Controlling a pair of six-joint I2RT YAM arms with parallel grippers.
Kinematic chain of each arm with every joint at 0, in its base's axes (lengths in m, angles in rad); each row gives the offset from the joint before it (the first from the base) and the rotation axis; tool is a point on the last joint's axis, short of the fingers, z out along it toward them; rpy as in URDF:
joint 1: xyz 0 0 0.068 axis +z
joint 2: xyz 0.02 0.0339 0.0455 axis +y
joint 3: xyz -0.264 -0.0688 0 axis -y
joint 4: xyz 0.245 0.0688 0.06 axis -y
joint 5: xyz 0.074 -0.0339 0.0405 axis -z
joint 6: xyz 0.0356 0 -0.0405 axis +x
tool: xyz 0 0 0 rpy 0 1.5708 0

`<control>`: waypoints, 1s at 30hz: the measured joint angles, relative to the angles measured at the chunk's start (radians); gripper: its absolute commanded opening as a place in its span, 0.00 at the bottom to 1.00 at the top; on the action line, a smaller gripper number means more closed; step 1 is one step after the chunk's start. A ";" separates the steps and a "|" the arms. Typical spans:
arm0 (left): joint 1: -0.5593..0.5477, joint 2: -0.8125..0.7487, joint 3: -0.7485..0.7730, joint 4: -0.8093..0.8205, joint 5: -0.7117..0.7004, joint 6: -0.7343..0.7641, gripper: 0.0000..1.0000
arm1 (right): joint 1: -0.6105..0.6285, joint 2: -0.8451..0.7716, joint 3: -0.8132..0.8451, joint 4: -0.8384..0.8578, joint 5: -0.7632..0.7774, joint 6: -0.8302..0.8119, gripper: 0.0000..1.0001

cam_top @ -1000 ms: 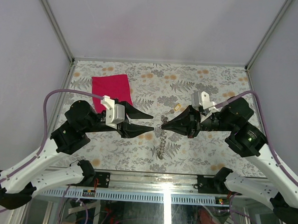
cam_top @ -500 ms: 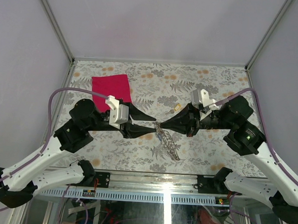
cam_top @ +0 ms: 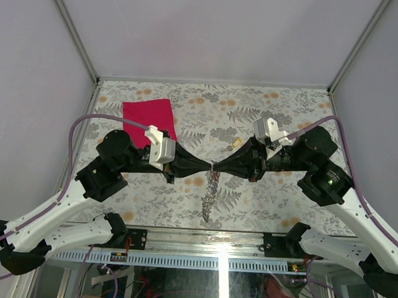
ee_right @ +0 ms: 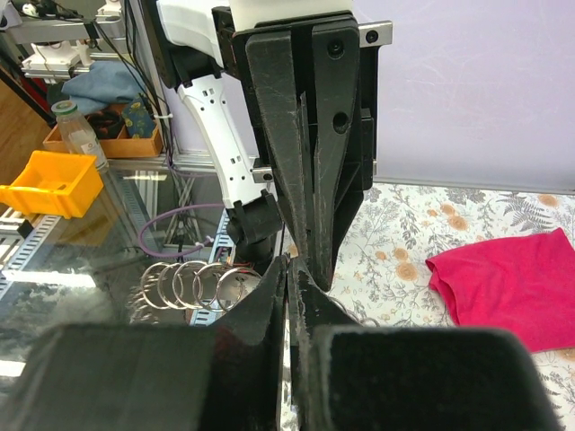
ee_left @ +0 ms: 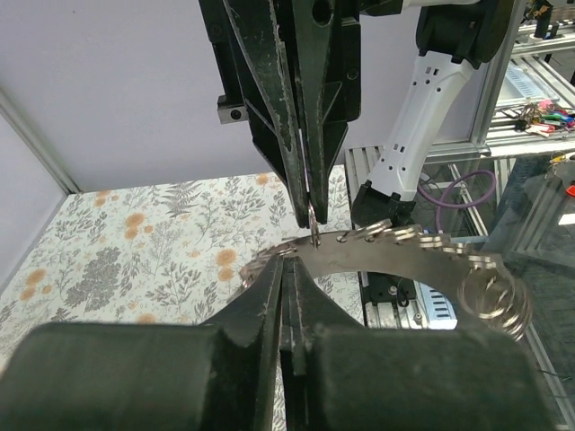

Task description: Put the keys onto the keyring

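Early stage of threading: left tool and right tool meet tip to tip above the surface. Each is pinched shut on the top of the keyring, which hangs between them as a chain of loops. No key appears threaded; a yellowish speck, perhaps a key, lies beside the right tool. Wrist views resolve the separate loops; only the top view shows the full hang

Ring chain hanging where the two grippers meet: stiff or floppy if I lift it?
Probably floppy: the ring chain dangles loose below the left gripper and right gripper. Linked rings likely swing when moved. Thin metal in shut tips may slip.
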 measured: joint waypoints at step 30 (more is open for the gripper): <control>0.000 -0.051 -0.002 0.029 -0.045 -0.052 0.27 | 0.000 -0.047 -0.012 -0.004 0.073 -0.058 0.00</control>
